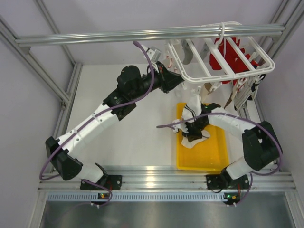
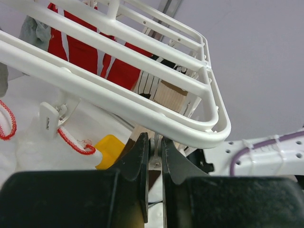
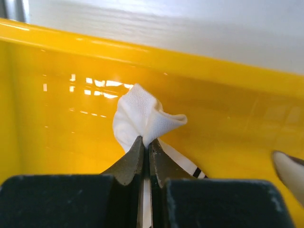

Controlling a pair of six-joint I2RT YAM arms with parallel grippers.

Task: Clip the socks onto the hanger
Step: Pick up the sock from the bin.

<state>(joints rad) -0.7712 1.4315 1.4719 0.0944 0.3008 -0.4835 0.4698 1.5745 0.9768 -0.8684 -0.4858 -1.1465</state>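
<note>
Cream sock (image 3: 142,116) pinched by right claw (image 3: 146,140), left claw (image 2: 153,139) gripping clip (image 2: 154,160)

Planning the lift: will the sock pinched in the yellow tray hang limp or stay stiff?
Probably limp: the sock bunches and folds at the right tool. Likely light, a thin knit. It may slip; only a small fold is pinched.

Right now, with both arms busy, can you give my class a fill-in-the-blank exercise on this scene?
The right gripper pinches a sock inside the ____ tray.
A ____ garment hangs from the white hanger.
The left gripper is shut on a small ____ under the hanger's frame.
Missing words: yellow; red; clip.
</note>
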